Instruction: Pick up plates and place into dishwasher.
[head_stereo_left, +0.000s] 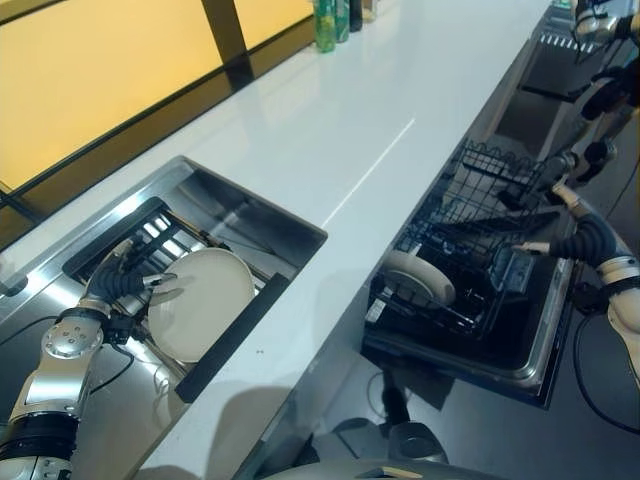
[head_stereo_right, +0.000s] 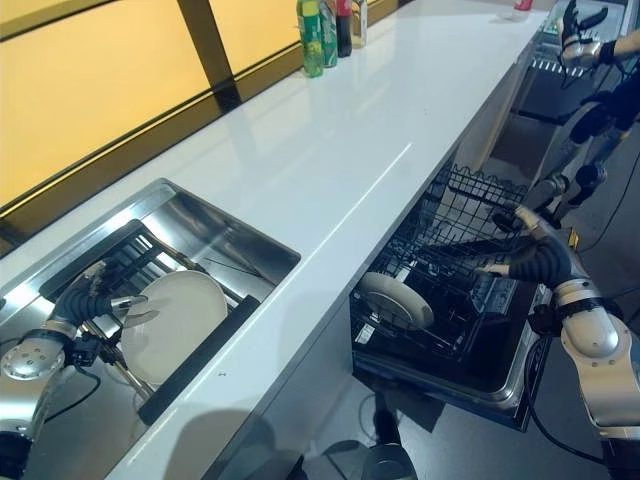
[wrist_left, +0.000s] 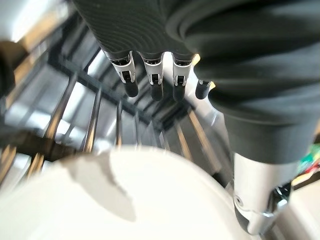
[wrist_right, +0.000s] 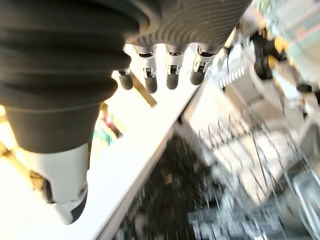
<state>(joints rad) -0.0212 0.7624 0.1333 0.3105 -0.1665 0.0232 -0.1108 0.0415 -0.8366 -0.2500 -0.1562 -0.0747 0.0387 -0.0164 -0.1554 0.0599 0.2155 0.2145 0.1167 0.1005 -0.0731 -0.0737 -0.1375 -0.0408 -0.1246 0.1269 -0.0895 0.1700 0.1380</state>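
Observation:
A white plate (head_stereo_left: 205, 305) lies tilted on a dark wire rack (head_stereo_left: 148, 224) inside the steel sink (head_stereo_left: 262, 218). My left hand (head_stereo_left: 118, 285) is at the plate's left rim, open, its fingers (wrist_left: 152, 80) straight out over the rack bars past the plate (wrist_left: 125, 200) and its thumb by the rim. A second white plate (head_stereo_left: 422, 277) stands on edge in the pulled-out dishwasher rack (head_stereo_left: 470, 215). My right hand (head_stereo_right: 530, 255) hovers at the rack's right side, open, its fingers (wrist_right: 170, 72) straight and holding nothing.
A long white counter (head_stereo_left: 340, 130) runs between the sink and the dishwasher. Green and dark bottles (head_stereo_right: 325, 25) stand at its far end. A dark bar (head_stereo_left: 235, 335) lies along the sink's near side. The dishwasher door (head_stereo_left: 545, 345) is folded down under the rack.

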